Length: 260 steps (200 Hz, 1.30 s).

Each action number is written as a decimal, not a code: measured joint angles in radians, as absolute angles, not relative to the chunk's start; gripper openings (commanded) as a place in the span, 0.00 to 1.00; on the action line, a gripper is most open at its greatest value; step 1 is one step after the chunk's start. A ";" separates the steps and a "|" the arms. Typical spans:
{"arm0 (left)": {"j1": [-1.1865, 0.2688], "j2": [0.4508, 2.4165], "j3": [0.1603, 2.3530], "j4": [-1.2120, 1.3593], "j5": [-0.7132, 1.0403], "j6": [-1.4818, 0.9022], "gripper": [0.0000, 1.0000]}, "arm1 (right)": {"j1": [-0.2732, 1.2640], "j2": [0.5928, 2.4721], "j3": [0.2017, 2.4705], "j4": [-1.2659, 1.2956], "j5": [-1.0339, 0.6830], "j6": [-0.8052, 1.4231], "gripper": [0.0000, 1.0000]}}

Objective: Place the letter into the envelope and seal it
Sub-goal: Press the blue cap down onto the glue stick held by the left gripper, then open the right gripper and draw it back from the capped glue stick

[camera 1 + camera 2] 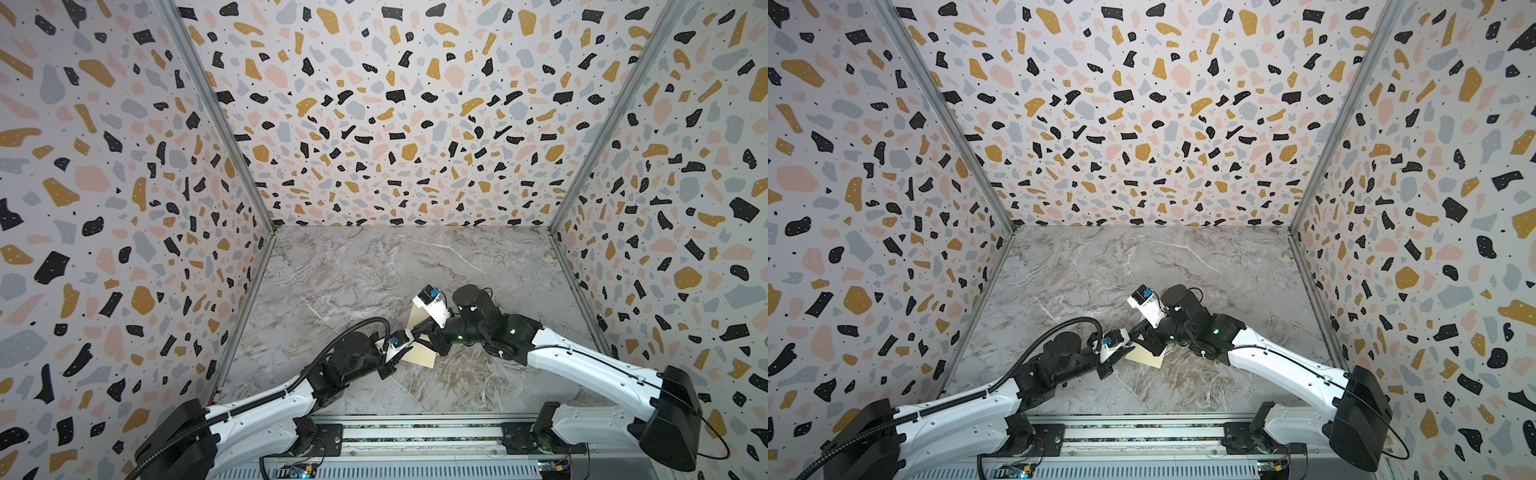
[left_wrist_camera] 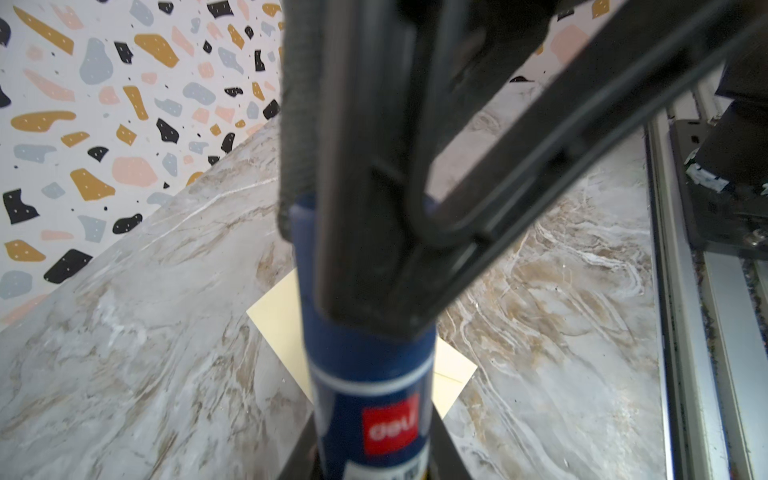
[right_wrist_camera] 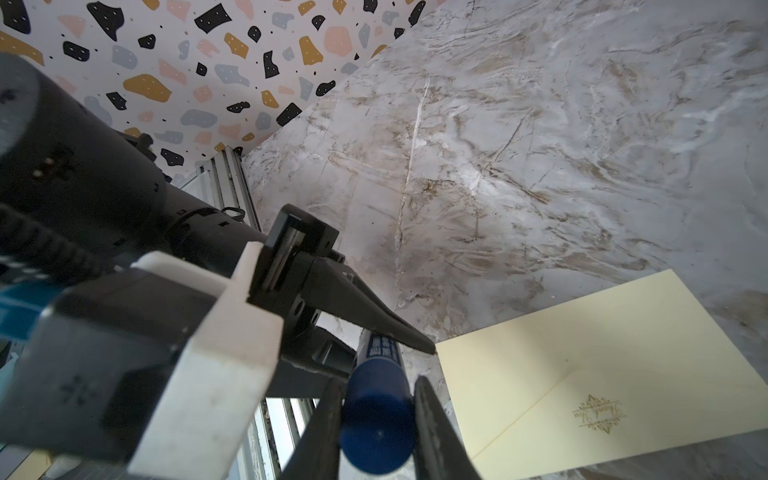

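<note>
The pale yellow envelope (image 3: 582, 374) lies flat on the marble table (image 1: 353, 282), emblem side up with its flap edge lying flat. In both top views it shows partly under the two grippers (image 1: 422, 358) (image 1: 1144, 358). A blue glue stick (image 2: 374, 395) (image 3: 376, 424) hangs just above it, held from both ends. My left gripper (image 2: 374, 440) (image 1: 409, 336) is shut on its labelled body. Facing it, my right gripper (image 3: 376, 399) (image 1: 424, 329) is shut on the plain blue cap end. The letter is out of view.
Terrazzo-patterned walls (image 1: 124, 208) close in the table on the left, back and right. An aluminium rail (image 1: 415, 432) carrying both arm bases runs along the front edge. A small pale scrap (image 1: 549, 258) lies by the right wall.
</note>
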State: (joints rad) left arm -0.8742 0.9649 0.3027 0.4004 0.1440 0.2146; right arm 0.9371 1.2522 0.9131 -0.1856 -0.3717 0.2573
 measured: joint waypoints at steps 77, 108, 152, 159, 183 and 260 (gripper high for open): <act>-0.873 0.965 0.265 0.303 0.113 0.188 0.00 | 0.973 1.343 0.823 -0.015 -0.374 0.342 0.03; -0.871 0.962 0.258 0.304 0.104 0.177 0.00 | 0.974 1.358 0.821 0.008 -0.374 0.357 0.03; -0.870 0.959 0.255 0.302 0.090 0.164 0.00 | 0.976 1.373 0.818 0.031 -0.369 0.378 0.02; -0.871 0.959 0.255 0.299 0.088 0.163 0.00 | 0.976 1.375 0.818 0.033 -0.369 0.386 0.01; -0.871 0.959 0.255 0.289 0.085 0.162 0.00 | 0.977 1.383 0.818 0.036 -0.369 0.420 0.00; -0.871 0.959 0.255 0.253 0.067 0.173 0.00 | 0.988 1.411 0.867 -0.021 -0.347 0.597 0.02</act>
